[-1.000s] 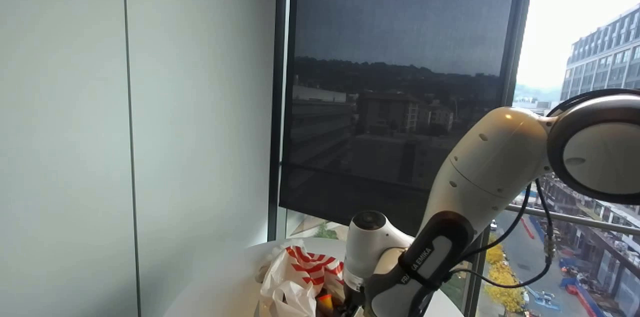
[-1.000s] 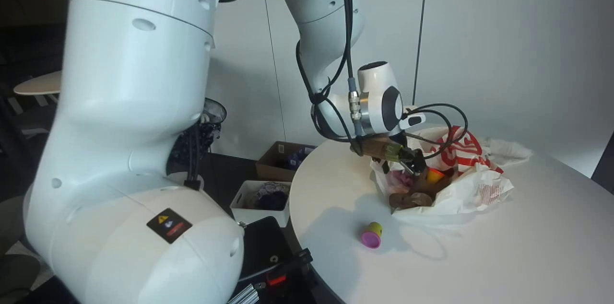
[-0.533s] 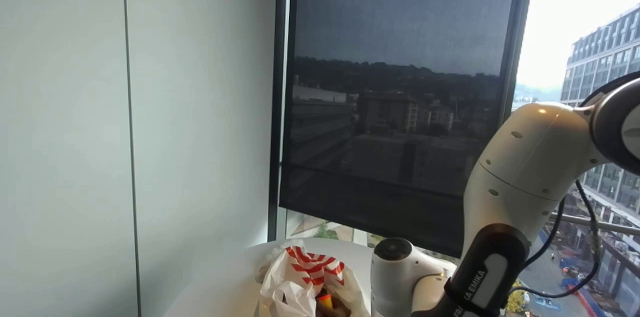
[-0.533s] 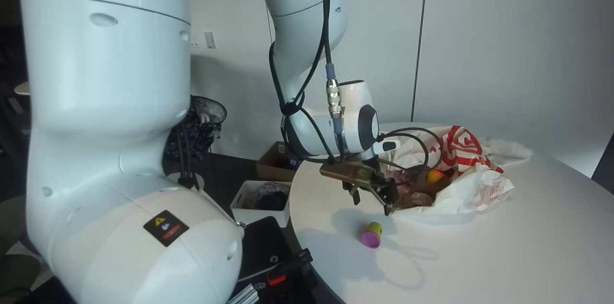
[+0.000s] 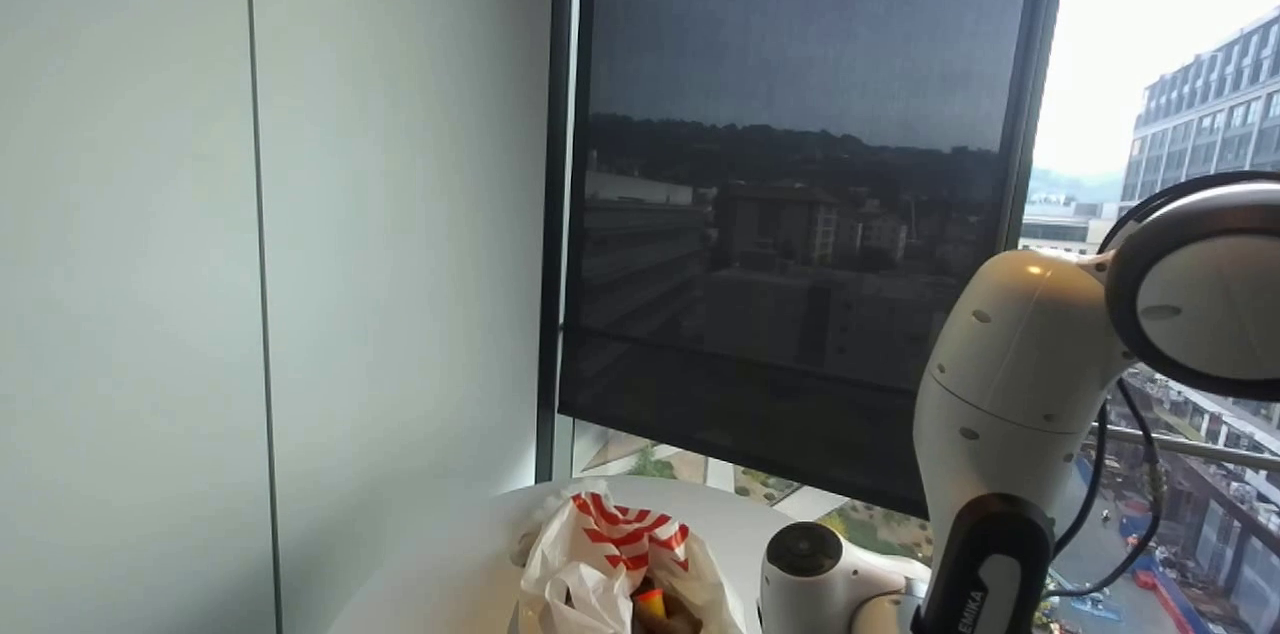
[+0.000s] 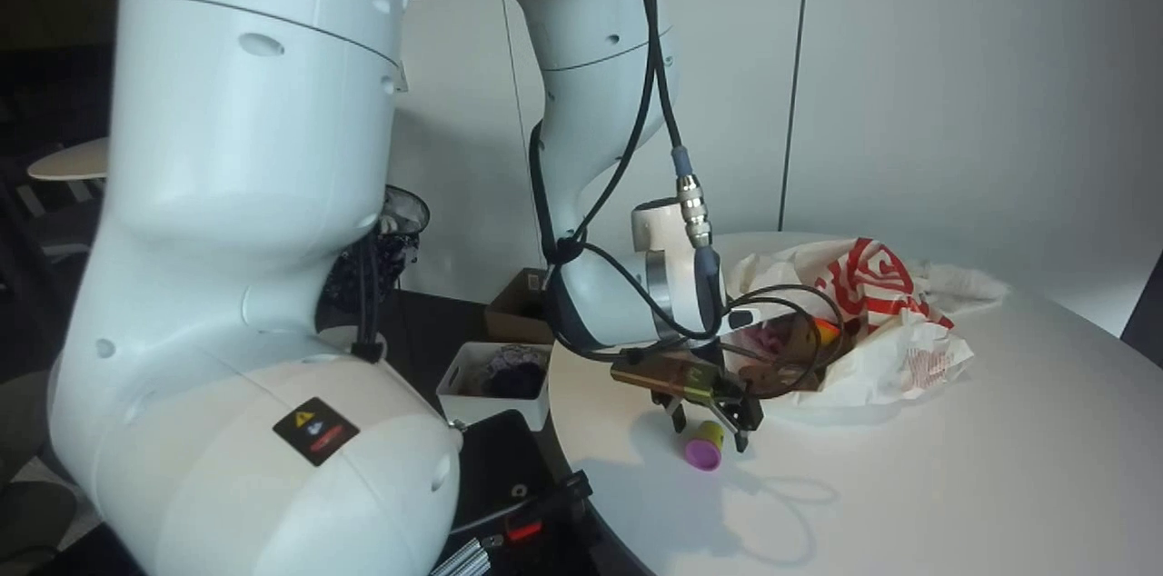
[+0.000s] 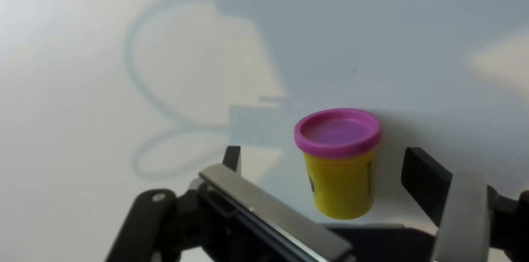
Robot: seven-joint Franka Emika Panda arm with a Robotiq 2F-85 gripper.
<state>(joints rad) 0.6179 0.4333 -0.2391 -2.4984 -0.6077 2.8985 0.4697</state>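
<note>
A small tub (image 6: 704,449) with a yellow body and a purple lid lies on its side on the white round table (image 6: 909,503). My gripper (image 6: 711,433) is open and empty, pointing down above the table at the tub. In the wrist view the gripper (image 7: 322,154) has one black fingertip on each side of the tub (image 7: 342,175), with gaps on both sides and no contact visible. The tub appears beyond the fingertips; the height between them is hard to tell. In an exterior view the gripper is below the frame edge.
A white and red plastic bag (image 6: 909,372) stands open behind the gripper, also in an exterior view (image 5: 590,564). It holds a yellow-orange item (image 5: 650,604) and brown and pink things. A white bin (image 6: 454,403) stands beyond the table edge. Loose cables (image 6: 809,290) loop beside the wrist.
My gripper has moved from over the bag toward the tub and then lower. The tub and bag have not moved.
</note>
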